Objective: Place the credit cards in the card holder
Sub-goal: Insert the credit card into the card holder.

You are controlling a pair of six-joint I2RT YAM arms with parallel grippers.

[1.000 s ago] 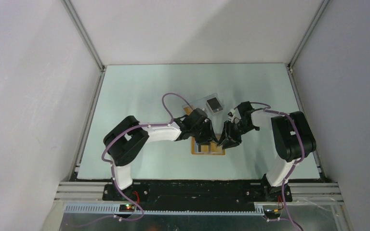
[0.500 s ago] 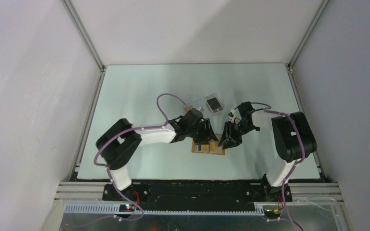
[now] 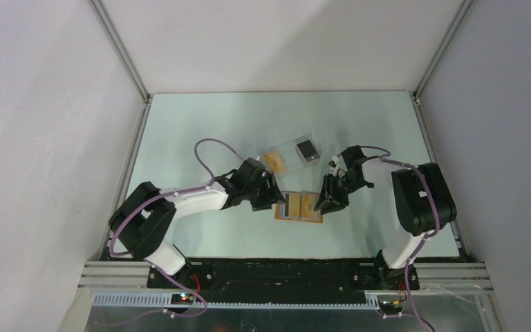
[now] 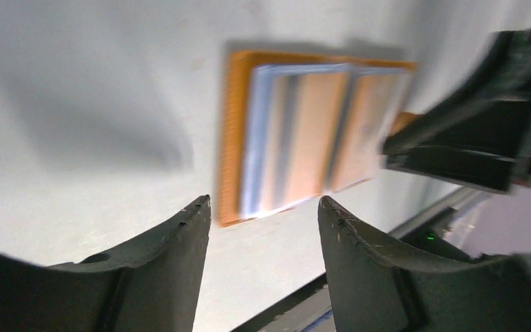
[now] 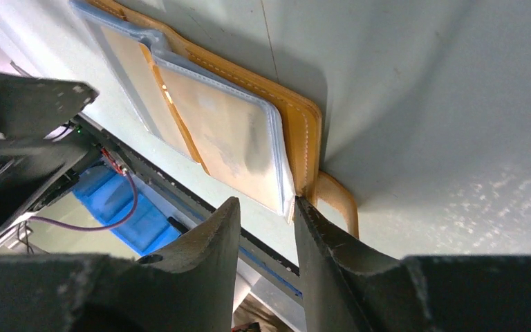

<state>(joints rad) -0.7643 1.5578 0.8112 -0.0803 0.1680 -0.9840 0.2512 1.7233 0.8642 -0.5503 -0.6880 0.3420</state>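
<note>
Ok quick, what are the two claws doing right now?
Left gripper: open, holding nothing.
Right gripper: nearly shut at the wallet edge; grip cannot be told.

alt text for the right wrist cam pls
An open orange card holder with clear plastic sleeves lies on the pale table. The right end effector is at its strap-side edge, fingers slightly apart; contact is unclear.

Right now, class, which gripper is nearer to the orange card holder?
Right. The right gripper straddles the right edge of the card holder, one fingertip against it. The left gripper hangs open off the holder's left edge, short of it and not touching.
</note>
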